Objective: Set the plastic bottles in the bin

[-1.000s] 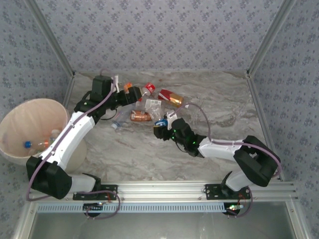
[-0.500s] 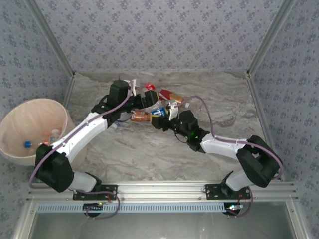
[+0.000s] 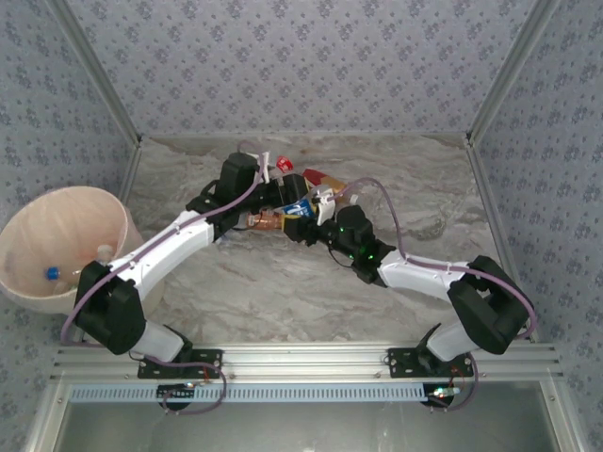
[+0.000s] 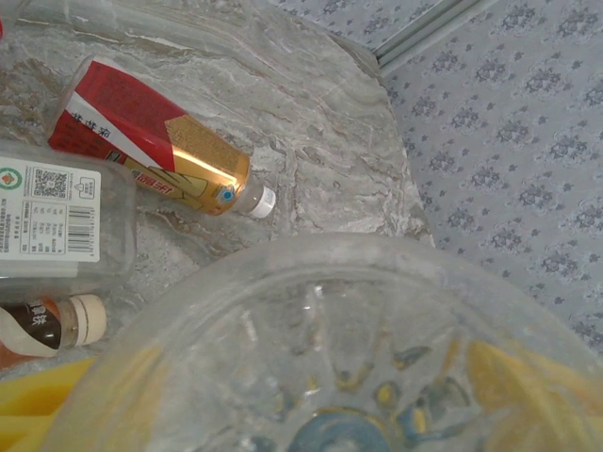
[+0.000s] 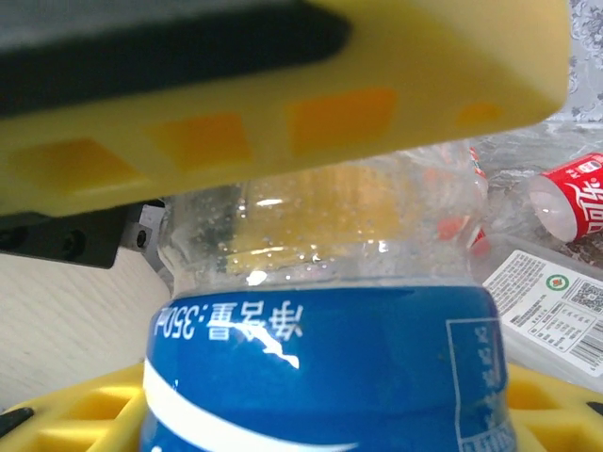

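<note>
A blue-labelled plastic bottle (image 3: 298,211) hangs above the middle of the table, with my right gripper (image 3: 311,226) shut on its label. In the right wrist view the label (image 5: 320,367) sits between my yellow fingers (image 5: 66,414). My left gripper (image 3: 281,201) has come from the left onto the bottle's clear end. One of its fingers (image 5: 283,104) lies pressed on the clear plastic. The left wrist view looks at the bottle's base (image 4: 320,330), yellow pads on either side. The bin (image 3: 57,240) stands off the table's left edge with two bottles (image 3: 52,274) inside.
More bottles lie at the back of the table: a red-capped one (image 3: 285,166), a red-and-gold one (image 3: 320,179) (image 4: 151,141) and an amber one (image 3: 264,220). A flattened clear bottle with a white label (image 4: 52,212) and a brown one (image 4: 47,325) lie beside them.
My right arm lifted the blue-labelled bottle back and up. My left arm swung right to meet it, and its jaws closed in on the bottle's clear end.
</note>
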